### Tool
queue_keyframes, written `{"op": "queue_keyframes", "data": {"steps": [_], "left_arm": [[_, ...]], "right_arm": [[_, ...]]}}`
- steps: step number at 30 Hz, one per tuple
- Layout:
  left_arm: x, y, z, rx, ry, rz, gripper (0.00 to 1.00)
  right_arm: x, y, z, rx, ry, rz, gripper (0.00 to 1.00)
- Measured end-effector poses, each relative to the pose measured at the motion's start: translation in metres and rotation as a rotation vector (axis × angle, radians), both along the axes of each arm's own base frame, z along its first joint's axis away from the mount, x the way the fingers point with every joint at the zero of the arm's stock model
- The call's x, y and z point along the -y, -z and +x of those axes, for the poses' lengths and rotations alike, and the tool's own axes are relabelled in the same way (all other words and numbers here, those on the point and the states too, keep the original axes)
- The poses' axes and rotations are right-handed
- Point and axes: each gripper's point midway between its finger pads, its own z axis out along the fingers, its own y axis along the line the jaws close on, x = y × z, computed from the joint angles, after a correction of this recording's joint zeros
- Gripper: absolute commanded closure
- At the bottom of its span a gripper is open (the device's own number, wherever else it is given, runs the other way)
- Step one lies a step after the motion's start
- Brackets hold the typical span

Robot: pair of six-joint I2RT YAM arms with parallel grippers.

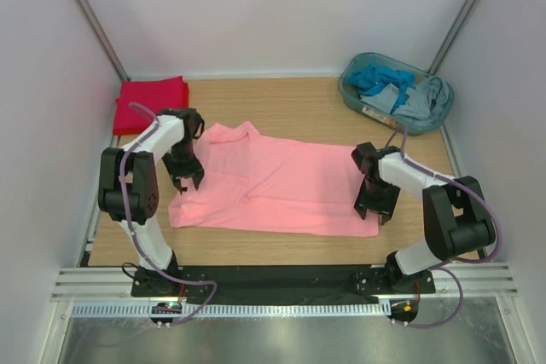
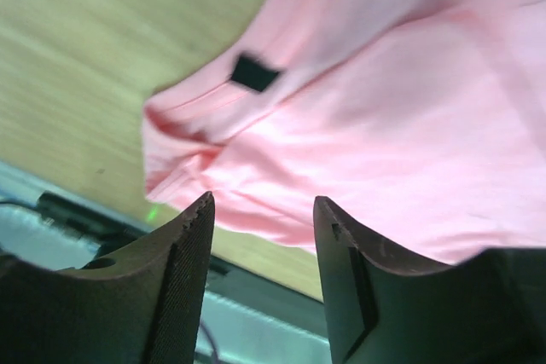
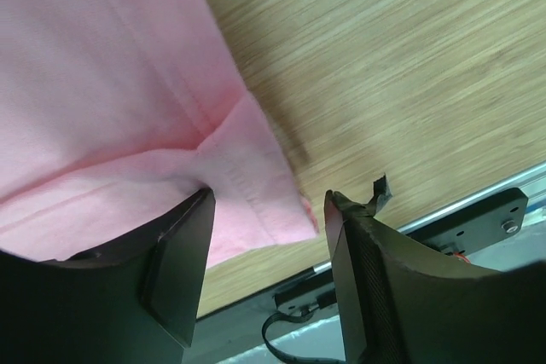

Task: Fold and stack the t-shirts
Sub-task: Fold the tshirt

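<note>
Tabletop (image 1: 299, 104) of pale wood, with a salmon-pink t-shirt (image 1: 281, 185) lying flat on it, collar to the left. The left gripper (image 1: 185, 183) hangs over the shirt's left edge, jaws apart and empty. The right gripper (image 1: 375, 210) hangs over the shirt's near right corner, jaws parted, gripping nothing. Past the shirt's far left corner sits a folded red t-shirt (image 1: 150, 105). Past its far right, a teal basket (image 1: 345, 91) holds blue clothes (image 1: 380, 81).
</note>
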Motion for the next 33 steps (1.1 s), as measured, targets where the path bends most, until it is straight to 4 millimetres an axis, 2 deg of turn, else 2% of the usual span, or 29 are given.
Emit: {"op": "queue_keyframes", "data": {"steps": [3, 7, 9, 12, 15, 19, 22, 29, 33], "left_arm": [[0.015, -0.025, 0.043, 0.155, 0.008, -0.076, 0.45], [0.042, -0.055, 0.098, 0.377, 0.022, -0.214, 0.46], [0.052, -0.065, 0.119, 0.442, 0.042, -0.263, 0.47], [0.062, -0.069, 0.151, 0.48, 0.058, -0.293, 0.46], [0.066, -0.057, 0.177, 0.477, 0.061, -0.293, 0.45], [0.065, -0.026, 0.18, 0.406, 0.053, -0.279, 0.43], [0.061, -0.017, 0.18, 0.383, 0.032, -0.286, 0.42], [0.052, -0.012, 0.191, 0.393, -0.069, -0.375, 0.43], [0.061, -0.006, 0.198, 0.423, -0.07, -0.437, 0.45]], "right_arm": [[-0.008, -0.011, 0.011, 0.014, -0.026, 0.039, 0.36], [-0.026, -0.044, 0.055, 0.132, -0.079, 0.11, 0.34], [-0.032, -0.062, 0.077, 0.202, -0.115, 0.133, 0.34], [-0.034, -0.082, 0.106, 0.272, -0.153, 0.143, 0.33], [-0.028, -0.093, 0.137, 0.314, -0.16, 0.147, 0.33], [-0.018, -0.092, 0.174, 0.355, -0.147, 0.164, 0.34], [-0.016, -0.085, 0.189, 0.353, -0.15, 0.184, 0.34], [-0.019, -0.064, 0.203, 0.321, -0.16, 0.2, 0.34], [-0.008, -0.061, 0.214, 0.347, -0.136, 0.206, 0.34]]}}
